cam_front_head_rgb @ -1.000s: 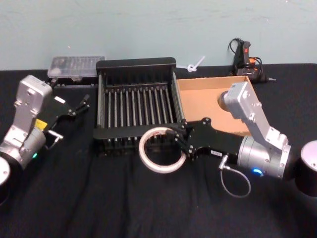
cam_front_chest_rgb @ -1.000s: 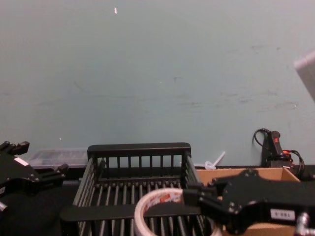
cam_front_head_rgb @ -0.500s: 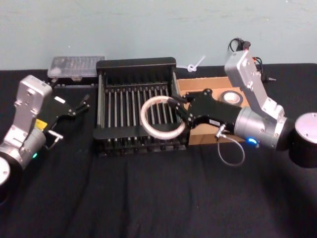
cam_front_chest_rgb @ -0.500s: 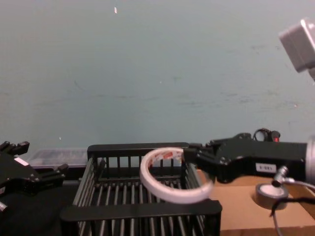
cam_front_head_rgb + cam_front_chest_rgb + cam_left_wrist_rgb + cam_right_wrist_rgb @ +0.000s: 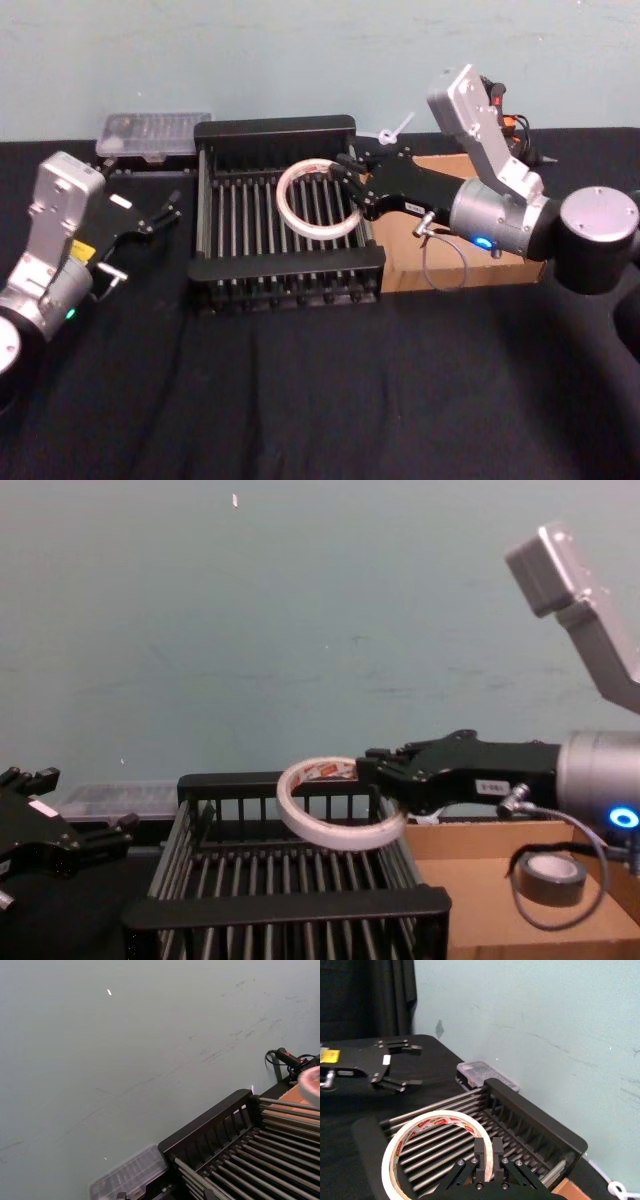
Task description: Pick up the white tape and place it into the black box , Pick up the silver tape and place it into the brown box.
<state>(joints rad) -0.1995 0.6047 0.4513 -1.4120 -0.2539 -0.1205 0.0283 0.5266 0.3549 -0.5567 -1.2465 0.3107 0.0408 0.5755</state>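
The right gripper (image 5: 352, 192) holds the white tape (image 5: 316, 200) up in the air. Its fingers pinch the right side of the ring, one on the inside and one on the outside. The tape is flat, a bit tilted, and hangs over the black box (image 5: 277, 130), toward the right side of it. It is not touching the bars. From the chest view the tape (image 5: 335, 805) sits a little higher than the far rim of the black box (image 5: 285, 908).

The silver tape (image 5: 548, 877) lies in the brown box (image 5: 470, 890), on the right of the black box. So that half of the job looks done.

The white tape half is nearly done, I think. The tape is over the right place but is not in the box yet. What is left is to bring it lower and let go, so it lands on the bars inside the walls. It is close to the right wall, so it could catch on that rim if it drops from there.

The left gripper (image 5: 150, 218) waits on the left, near the black box. Its fingers are wide apart and hold nothing. A clear plastic case (image 5: 155, 133) lies at the far left by the wall.
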